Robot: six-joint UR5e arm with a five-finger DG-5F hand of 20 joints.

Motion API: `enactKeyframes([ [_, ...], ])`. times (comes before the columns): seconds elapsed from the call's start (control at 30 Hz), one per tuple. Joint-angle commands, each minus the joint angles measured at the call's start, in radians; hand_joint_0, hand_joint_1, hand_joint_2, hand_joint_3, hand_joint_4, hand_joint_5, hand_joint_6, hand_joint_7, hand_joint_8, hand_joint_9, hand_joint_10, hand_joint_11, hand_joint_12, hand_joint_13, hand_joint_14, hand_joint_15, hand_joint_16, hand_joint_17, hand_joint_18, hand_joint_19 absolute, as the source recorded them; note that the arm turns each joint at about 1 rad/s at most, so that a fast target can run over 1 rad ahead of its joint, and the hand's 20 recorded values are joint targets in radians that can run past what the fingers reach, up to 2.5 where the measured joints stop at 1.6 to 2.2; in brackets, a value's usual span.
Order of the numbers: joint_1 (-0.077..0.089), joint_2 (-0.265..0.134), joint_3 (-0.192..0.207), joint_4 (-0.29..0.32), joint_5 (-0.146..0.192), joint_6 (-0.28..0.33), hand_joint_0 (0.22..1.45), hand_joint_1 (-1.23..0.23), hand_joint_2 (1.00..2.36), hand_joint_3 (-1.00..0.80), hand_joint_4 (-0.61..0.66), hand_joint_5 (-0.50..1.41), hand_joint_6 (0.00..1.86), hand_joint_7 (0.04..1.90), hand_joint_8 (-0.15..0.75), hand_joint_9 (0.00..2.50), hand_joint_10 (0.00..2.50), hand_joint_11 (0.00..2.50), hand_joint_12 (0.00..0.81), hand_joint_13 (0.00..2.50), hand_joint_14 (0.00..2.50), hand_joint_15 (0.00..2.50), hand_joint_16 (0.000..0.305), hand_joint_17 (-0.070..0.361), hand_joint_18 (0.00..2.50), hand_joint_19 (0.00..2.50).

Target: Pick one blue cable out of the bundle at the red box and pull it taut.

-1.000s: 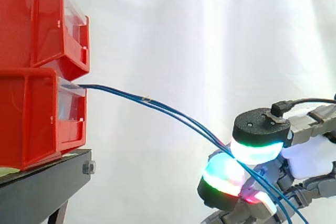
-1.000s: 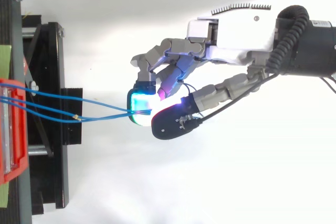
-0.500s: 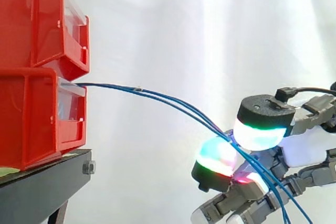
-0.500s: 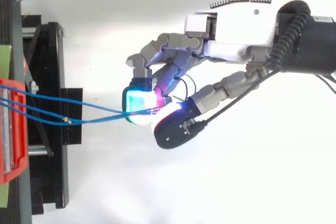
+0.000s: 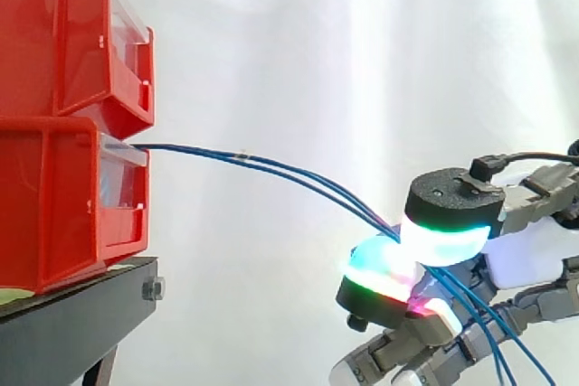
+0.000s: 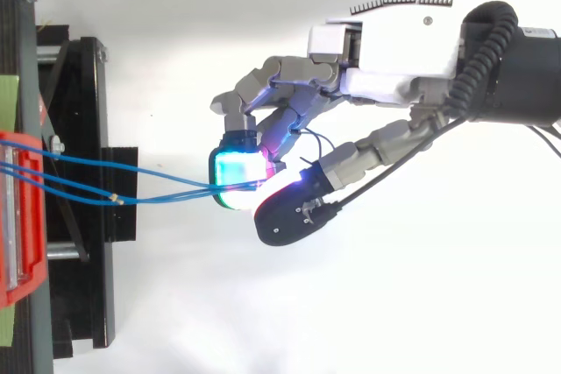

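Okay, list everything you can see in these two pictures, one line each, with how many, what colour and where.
red bins: two, red, stacked at the left of the side view, on the stand
black stand: one, black, under the bins
blue cables: about three strands, blue, running from the lower bin's front, sagging down to the right into the hand
small tie: one, pale tan, on the cables not far from the bin
white curtain: one, white, behind everything
hand: one, grey and white, right of the bins, pinching the blue cables between two glowing pads
arm: one, black, entering from the right of the top view
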Motion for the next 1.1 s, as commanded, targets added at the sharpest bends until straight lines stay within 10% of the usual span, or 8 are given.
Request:
enactKeyframes([
  [0.0, 0.0, -0.001, 0.0, 0.0, 0.0, 0.0, 0.63, -0.81, 1.02, -0.17, 0.07, -0.16, 0.9, 1.02, 0.392, 0.97, 0.01, 1.06, 0.352, 0.41, 0.0, 0.11, 0.051, 0.115, 0.49, 0.23],
  [0.5, 0.0, -0.001, 0.0, 0.0, -0.002, 0.002, 0.77, -0.94, 1.0, -0.5, 0.05, -0.19, 0.9, 0.94, 0.362, 0.88, 0.01, 1.01, 0.353, 0.39, 0.0, 0.08, 0.052, 0.116, 0.51, 0.16],
  [1.07, 0.002, -0.001, 0.0, 0.002, 0.0, 0.002, 0.63, -0.75, 1.01, -0.36, 0.16, -0.16, 0.89, 1.03, 0.388, 0.91, 0.01, 0.97, 0.353, 0.41, 0.0, 0.11, 0.051, 0.116, 0.51, 0.24],
])
